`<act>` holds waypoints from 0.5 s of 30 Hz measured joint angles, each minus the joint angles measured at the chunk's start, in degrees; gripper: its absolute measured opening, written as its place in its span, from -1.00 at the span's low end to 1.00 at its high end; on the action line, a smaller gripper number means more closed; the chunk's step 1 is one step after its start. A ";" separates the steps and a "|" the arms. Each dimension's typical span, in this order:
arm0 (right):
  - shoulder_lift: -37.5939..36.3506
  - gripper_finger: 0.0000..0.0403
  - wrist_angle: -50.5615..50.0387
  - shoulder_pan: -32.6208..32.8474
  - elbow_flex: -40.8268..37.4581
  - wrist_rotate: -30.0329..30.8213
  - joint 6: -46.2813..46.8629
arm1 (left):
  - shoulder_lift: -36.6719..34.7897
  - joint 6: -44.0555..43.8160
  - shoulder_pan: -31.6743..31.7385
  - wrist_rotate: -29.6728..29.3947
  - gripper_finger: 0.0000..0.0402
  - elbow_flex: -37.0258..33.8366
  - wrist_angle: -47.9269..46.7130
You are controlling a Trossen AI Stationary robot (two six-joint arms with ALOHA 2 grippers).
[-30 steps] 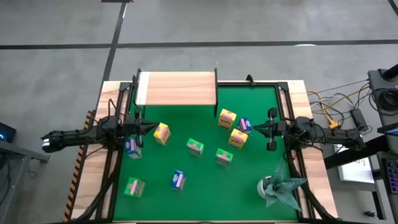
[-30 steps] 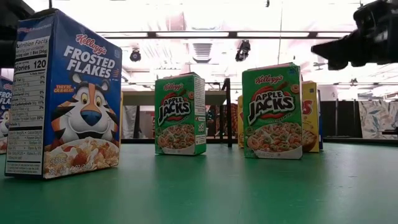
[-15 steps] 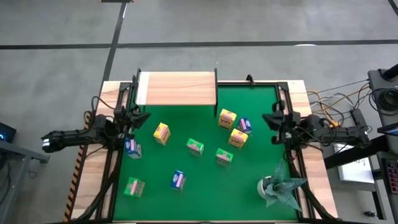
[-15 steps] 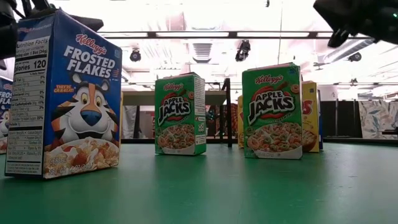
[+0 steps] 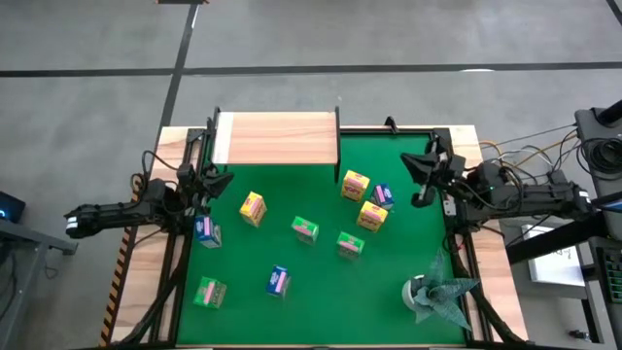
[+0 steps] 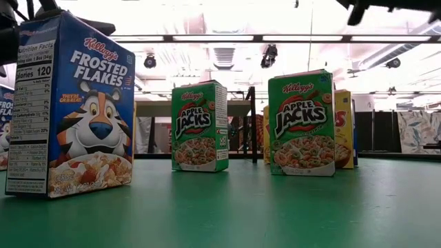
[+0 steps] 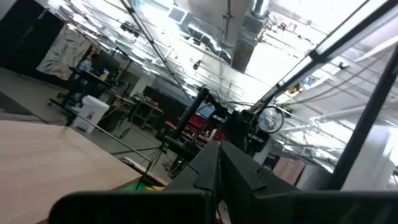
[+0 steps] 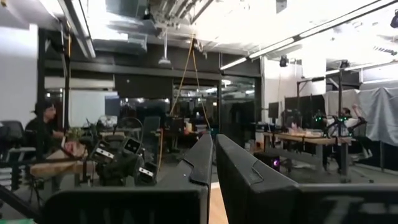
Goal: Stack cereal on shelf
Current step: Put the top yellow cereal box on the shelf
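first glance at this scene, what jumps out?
The small cereal boxes scattered over the green mat: blue, yellow and green ones, none on the bare wood shelf at the mat's far-left corner. The left arm waits at the table's side and the right arm moves over the mat, left pincer and right pincer shut and empty. A grey-green potted plant sits at the near right.

My left arm's dark two-finger gripper [image 5: 218, 181] sits at nine o'clock, fingers pressed together; my right arm's dark gripper [image 5: 416, 175] at three o'clock, likewise closed.
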 joint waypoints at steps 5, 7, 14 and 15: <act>5.71 -0.94 -1.11 -0.02 5.72 0.01 1.80 | 0.62 0.44 0.00 0.00 -1.00 0.00 2.20; 7.31 -0.94 -3.29 -0.07 8.00 0.01 3.13 | 1.31 1.95 0.00 0.00 -1.00 0.00 4.43; 13.18 -0.94 -9.94 -0.11 13.34 0.01 5.34 | 4.51 13.53 0.00 0.07 -1.00 0.00 10.12; 14.10 -0.94 -10.12 -0.11 13.83 -0.01 5.85 | 4.79 13.76 0.00 0.07 -1.00 0.00 10.05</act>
